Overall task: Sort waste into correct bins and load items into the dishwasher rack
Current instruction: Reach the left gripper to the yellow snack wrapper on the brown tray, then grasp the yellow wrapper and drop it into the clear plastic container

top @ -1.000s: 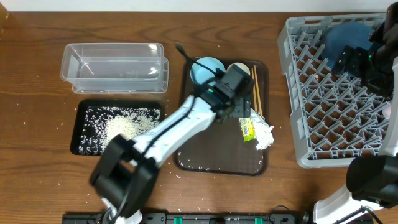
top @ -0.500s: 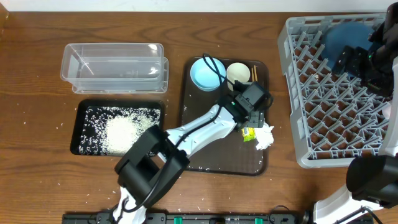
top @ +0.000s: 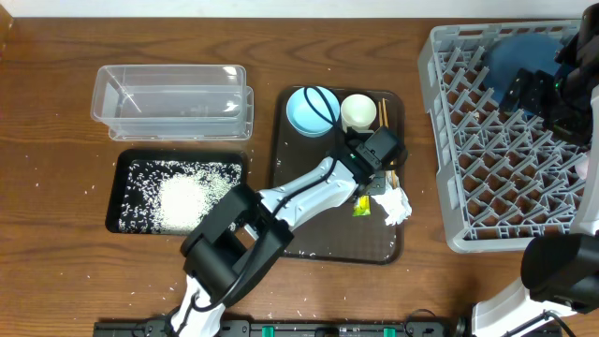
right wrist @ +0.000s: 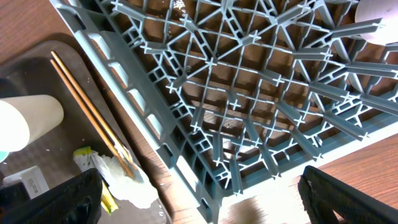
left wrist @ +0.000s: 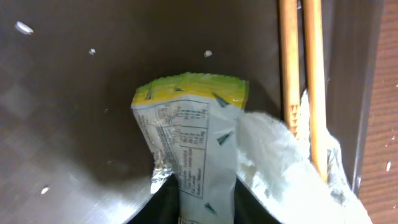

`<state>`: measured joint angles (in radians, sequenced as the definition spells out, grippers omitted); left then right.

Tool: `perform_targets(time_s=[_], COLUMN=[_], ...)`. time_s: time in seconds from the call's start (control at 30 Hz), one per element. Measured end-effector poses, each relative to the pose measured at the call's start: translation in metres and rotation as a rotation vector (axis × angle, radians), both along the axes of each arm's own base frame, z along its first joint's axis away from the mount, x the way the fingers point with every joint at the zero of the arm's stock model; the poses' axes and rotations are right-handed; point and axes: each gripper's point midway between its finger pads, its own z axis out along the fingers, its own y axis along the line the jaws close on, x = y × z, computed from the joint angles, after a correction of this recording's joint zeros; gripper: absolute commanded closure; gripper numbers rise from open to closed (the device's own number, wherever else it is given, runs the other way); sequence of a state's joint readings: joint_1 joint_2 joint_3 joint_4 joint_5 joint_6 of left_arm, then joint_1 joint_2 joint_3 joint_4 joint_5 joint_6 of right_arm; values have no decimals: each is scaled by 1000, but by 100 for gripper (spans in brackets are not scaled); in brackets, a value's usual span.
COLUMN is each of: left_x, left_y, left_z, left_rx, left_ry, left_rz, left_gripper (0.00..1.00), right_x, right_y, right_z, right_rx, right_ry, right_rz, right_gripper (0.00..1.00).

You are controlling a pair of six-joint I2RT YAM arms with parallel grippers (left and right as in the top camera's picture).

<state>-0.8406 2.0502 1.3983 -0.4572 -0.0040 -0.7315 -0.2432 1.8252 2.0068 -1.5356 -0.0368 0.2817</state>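
The yellow-green wrapper (left wrist: 189, 143) lies on the brown serving tray (top: 318, 234), and my left gripper (left wrist: 205, 208) is shut on its near end. The same wrapper (top: 361, 206) shows in the overhead view, under the left gripper (top: 367, 192). A crumpled white napkin (left wrist: 280, 162) touches the wrapper's right side. The wooden chopsticks (left wrist: 301, 74) lie along the tray's right edge. The light-blue bowl (top: 309, 110) and the cream cup (top: 358, 112) stand at the tray's back. My right gripper (right wrist: 205, 199) hangs open over the grey rack (top: 468, 140), which holds the dark-blue dish (top: 524, 56).
A clear tub (top: 173, 91) stands at the back left. In front of it is the black tray (top: 117, 192), which holds white rice (top: 187, 195). Loose grains dot the brown tray and the table. The left arm stretches diagonally across the brown tray.
The left gripper moved right and forward from the cup to the wrapper and closed on it. The wrapper has turned slightly. The right arm has not moved.
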Motion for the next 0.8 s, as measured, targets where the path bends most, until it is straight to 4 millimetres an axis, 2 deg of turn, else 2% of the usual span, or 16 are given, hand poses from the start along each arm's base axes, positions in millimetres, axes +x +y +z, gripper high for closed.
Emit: perform_targets(time_s=[0.03,0.13,0.2,0.23,0.27,0.33,0.47,0.57,0.8], left_x=[-1,-2,-2,-2,-2,1,14,34,94], left_y=[1,5,10,17,20,33,72,111,197], left_z=[3,23,45,63,70,97,143,170,204], left_rx=[2,-9,-16,-19,-19,-17,16,78,155], left_ry=[0,-16,-43,-69,-80,-129,-251,-365,-564], left_rz=[-3,-2,6,16,22,48,143,256,555], left_gripper=[85,87,87,87,87,87,87,87,86], right_x=[0,0,0,0,0,0,0,0,0], right_y=[0,0,0,0,0,0,0,0,0], right_z=[0,0,0,0,0,0,0,0,0], right_rx=[0,0,0,0,0,0,0,0,0], right_ry=[0,0,0,0,0,0,0,0,0], right_rz=[0,0,0,0,0,0,0,0,0], right_gripper=[1,1,1,1,1,1,1,1,1])
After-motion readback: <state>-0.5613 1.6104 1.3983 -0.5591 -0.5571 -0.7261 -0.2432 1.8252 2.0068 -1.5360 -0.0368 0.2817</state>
